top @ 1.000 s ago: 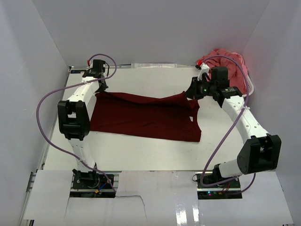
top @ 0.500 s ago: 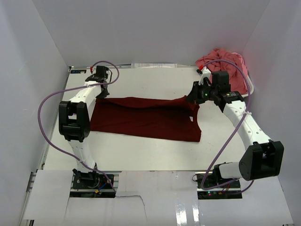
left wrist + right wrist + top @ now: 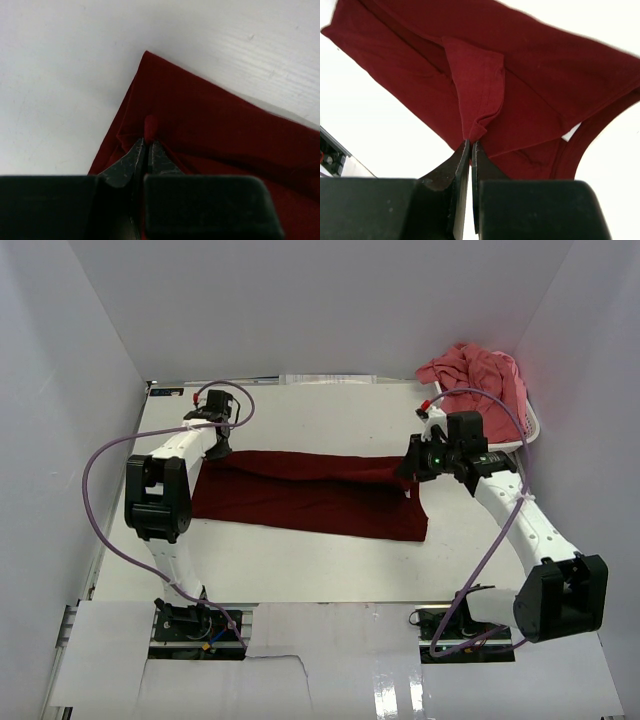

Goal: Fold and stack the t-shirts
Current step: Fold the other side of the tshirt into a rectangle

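Maroon t-shirt (image 3: pixel 310 500): left jaws, right jaws each clenched tight on cloth fold.

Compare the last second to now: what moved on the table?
Both hands, shut on the far edge of the maroon t-shirt, drew it toward the arm bases. The left hand and right hand each came nearer, folding the far part over, so the cloth shows narrower. No grip was taken or let go. The coral pink t-shirt in the white basket stayed put.
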Robot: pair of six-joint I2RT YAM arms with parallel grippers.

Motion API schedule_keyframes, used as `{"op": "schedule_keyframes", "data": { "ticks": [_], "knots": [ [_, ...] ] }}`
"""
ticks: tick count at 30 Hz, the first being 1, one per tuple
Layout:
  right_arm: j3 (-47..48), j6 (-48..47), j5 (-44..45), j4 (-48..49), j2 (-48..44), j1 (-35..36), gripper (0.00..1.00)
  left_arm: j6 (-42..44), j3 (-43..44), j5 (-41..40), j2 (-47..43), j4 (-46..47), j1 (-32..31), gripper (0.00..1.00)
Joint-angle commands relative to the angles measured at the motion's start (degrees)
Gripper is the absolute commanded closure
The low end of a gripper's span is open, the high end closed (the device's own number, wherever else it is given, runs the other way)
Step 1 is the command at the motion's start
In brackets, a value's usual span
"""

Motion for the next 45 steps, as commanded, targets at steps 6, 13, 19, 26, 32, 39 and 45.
{"op": "schedule_keyframes", "data": {
  "ticks": [6,13,19,26,32,39,45],
  "knots": [
    [-6.8,3.5,4.0,-3.8,-4.2,2.5,0.92,-1.3,-5.3,0.1,-7.4,-0.5,-0.4,1.00],
    [-10.7,7.6,10.3,-11.0,-5.9,7.9,0.52,-4.6,-9.4,-3.2,-10.2,-4.0,-0.4,0.02],
    [-8.7,9.6,13.4,-8.6,-8.5,8.8,0.24,-6.6,-8.0,-6.4,-14.4,-3.8,-0.3,0.02],
    [-3.1,8.3,10.8,-0.6,4.3,8.8,0.24,-4.2,2.5,1.0,-6.1,-3.2,-0.4,0.02],
    [0.4,7.7,8.6,6.1,13.5,8.7,0.26,-2.9,8.6,3.0,0.3,-2.6,-0.4,0.02],
    [6.6,6.9,9.3,7.9,22.2,8.6,0.28,-3.4,13.2,3.4,7.1,-5.3,-0.3,0.02],
    [11.6,7.9,10.4,8.0,27.3,5.2,0.34,-5.1,11.0,5.1,6.4,-4.9,0.8,0.02]
  ]
}}
